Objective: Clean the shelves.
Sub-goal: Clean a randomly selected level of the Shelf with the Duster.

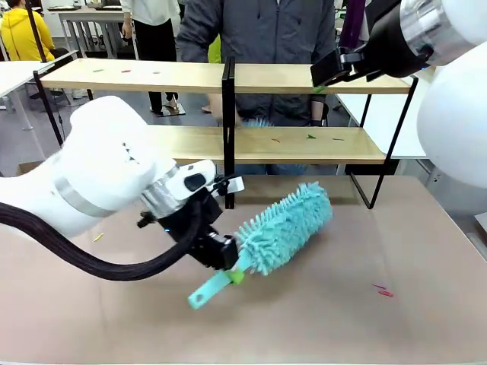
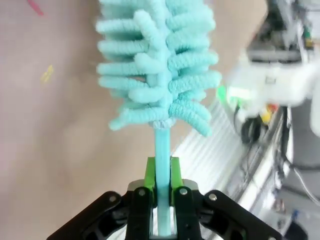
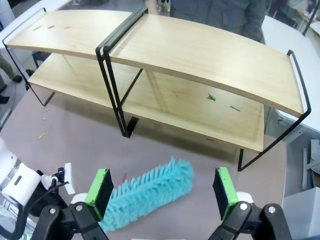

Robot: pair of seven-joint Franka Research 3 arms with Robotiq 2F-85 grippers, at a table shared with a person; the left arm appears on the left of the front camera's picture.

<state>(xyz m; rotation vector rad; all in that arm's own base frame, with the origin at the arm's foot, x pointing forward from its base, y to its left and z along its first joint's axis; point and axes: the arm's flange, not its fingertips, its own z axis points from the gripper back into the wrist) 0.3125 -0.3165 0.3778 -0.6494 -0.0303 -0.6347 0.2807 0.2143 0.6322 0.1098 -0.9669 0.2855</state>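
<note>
Left gripper holding a duster, shelves beyond it.
My left gripper (image 1: 227, 262) is clamped on the thin handle of a fluffy teal microfibre duster (image 1: 285, 226) over the tan table (image 1: 342, 319). My right gripper (image 3: 162, 186) hangs empty, green pads spread wide, above the two-tier light wooden shelves (image 1: 304, 144) at the table's far side.

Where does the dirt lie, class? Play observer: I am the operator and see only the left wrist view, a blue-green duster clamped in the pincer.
Observer: The shelves stand across the table; coloured scraps lie on the lower board, right of the central upright.
Operator: Is the upper board clean?
Observer: No, red and green bits lie on its left half.
Operator: And the other arm?
Observer: The right pincer is open, held high and pointing at a slant toward the shelves.
</note>
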